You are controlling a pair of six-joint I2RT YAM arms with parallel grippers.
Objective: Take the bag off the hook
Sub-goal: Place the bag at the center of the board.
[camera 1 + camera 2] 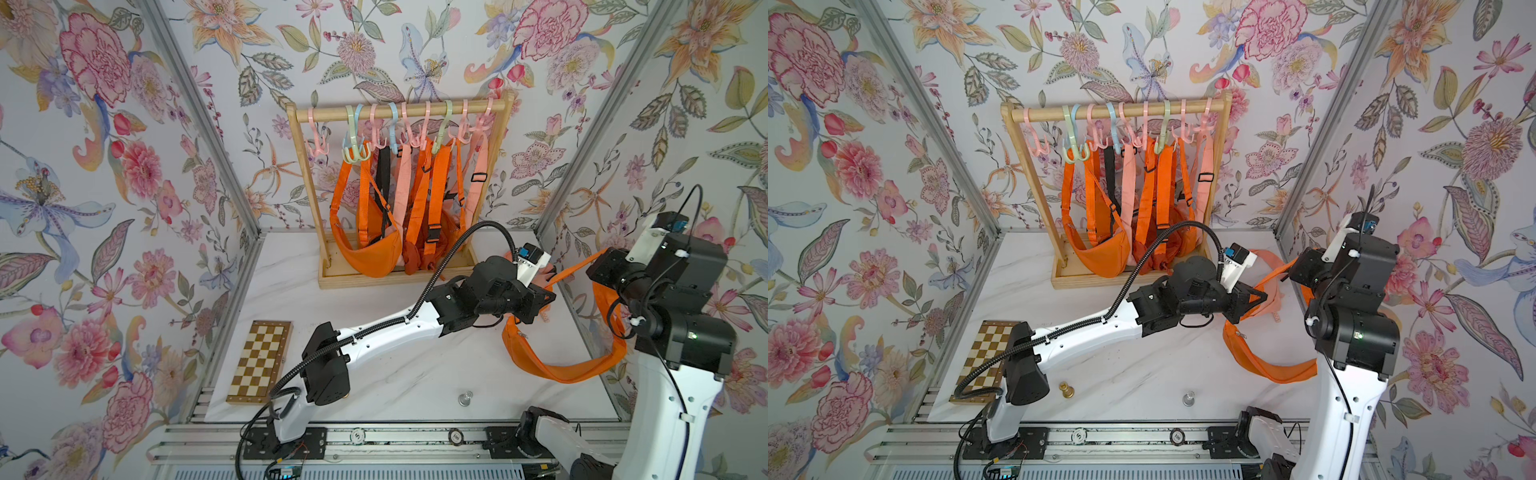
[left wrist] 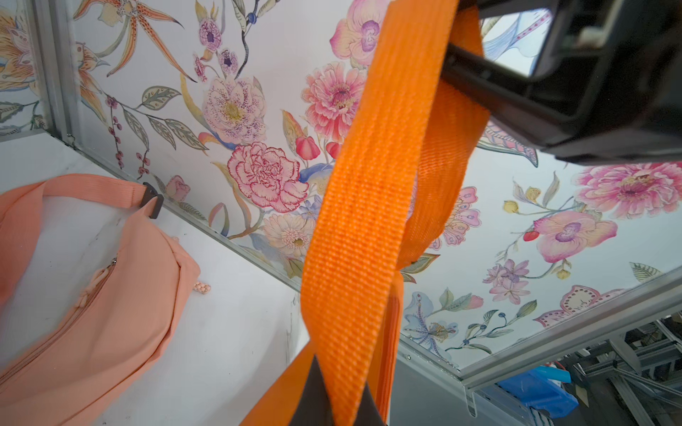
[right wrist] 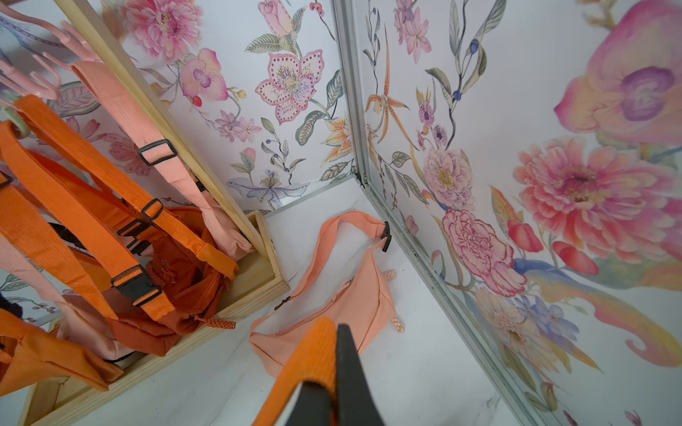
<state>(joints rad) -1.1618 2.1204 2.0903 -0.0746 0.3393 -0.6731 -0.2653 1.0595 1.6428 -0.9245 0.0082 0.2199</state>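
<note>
The orange bag is off the hooks, down right of the rack and nearer the robot. The left gripper and right gripper are each clamped tight on its strap, probably to hold the loop spread and clear.

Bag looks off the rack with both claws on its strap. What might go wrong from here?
1. Both the left claw and right claw are shut on the same orange strap; moving apart may jerk it from one grip.
2. The orange bag sags near the peach bag on the table; it might drag it.
3. The left arm's cable arcs close to the hanging bags on the rack and may snag.
</note>
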